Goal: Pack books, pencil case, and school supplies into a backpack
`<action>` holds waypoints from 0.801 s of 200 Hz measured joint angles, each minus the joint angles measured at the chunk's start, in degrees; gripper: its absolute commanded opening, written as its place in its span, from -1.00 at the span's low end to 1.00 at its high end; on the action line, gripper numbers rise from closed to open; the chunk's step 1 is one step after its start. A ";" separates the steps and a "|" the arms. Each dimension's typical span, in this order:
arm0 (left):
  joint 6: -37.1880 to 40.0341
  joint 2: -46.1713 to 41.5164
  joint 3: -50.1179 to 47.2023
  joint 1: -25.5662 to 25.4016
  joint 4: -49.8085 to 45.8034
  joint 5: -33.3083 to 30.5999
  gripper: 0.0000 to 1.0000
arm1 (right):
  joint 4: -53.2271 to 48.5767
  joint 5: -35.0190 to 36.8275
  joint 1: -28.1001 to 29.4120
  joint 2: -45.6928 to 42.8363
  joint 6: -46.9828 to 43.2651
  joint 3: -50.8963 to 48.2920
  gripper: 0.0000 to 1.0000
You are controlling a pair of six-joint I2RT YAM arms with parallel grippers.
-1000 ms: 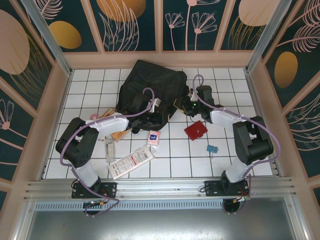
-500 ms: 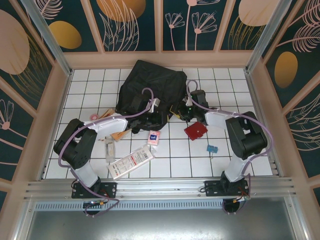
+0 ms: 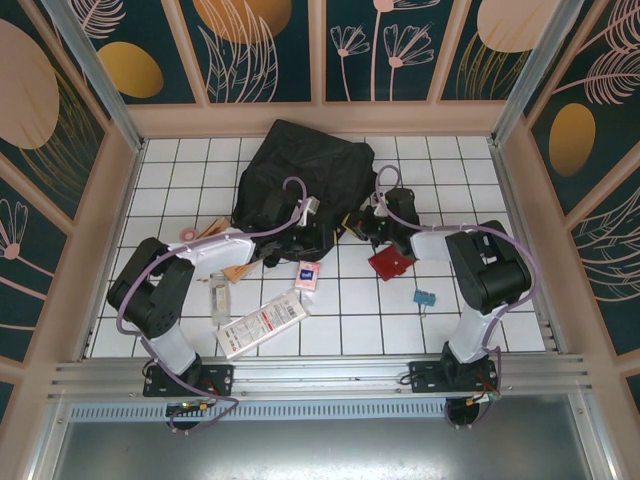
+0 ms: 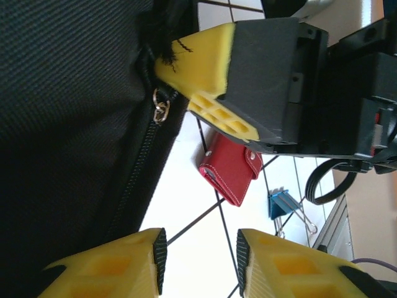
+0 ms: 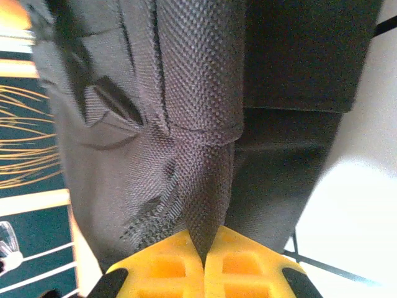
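The right gripper (image 5: 203, 247) has its yellow fingers pressed tight together on a fold of the backpack (image 5: 198, 124). The black weave runs straight down into the seam between them.

From the left wrist the same pinch shows side-on, where one yellow finger bites the cloth just above a small metal zipper pull (image 4: 161, 112). The left gripper (image 4: 200, 261) stands partly spread, with white tile showing in the gap and nothing between the pads. Its left-hand pad lies over the bag's dark cloth, though I cannot tell if it touches. Past it lie a red wallet (image 4: 231, 167) and a teal binder clip (image 4: 280, 205).

From above, the layout is plain. The backpack sits at the middle of the table (image 3: 400, 335), towards the far edge, and both grippers meet at its near side.
- **Book:** the orange-brown book (image 3: 238, 271) lies just near of the left forearm, partly under it.
- **Pink box:** the pink box (image 3: 308, 275) is just near of the left gripper.
- **Tube and packet:** the clear tube (image 3: 220, 297) and a white packet (image 3: 262, 323) sit left of centre, towards the near edge.
- **Tape roll:** the pink tape roll (image 3: 188, 233) is close to the left edge.

The wallet lies beside the right forearm, and the clip is nearer the right arm's base. Bare tiles run along the right edge and across the far left corner. The near right corner is open too.
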 measured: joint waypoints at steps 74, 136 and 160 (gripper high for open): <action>1.77 -8.09 0.00 1.16 -4.90 -6.93 -0.25 | 30.80 -8.35 -0.44 1.68 9.90 -6.60 -1.00; 4.46 -6.69 7.85 4.48 -10.84 -6.21 -0.27 | 38.99 -11.87 -0.22 2.56 11.72 -6.58 -1.00; 5.40 -4.61 8.61 3.69 -11.87 -5.07 -0.28 | 39.04 -11.91 0.07 2.60 11.85 -6.58 -1.00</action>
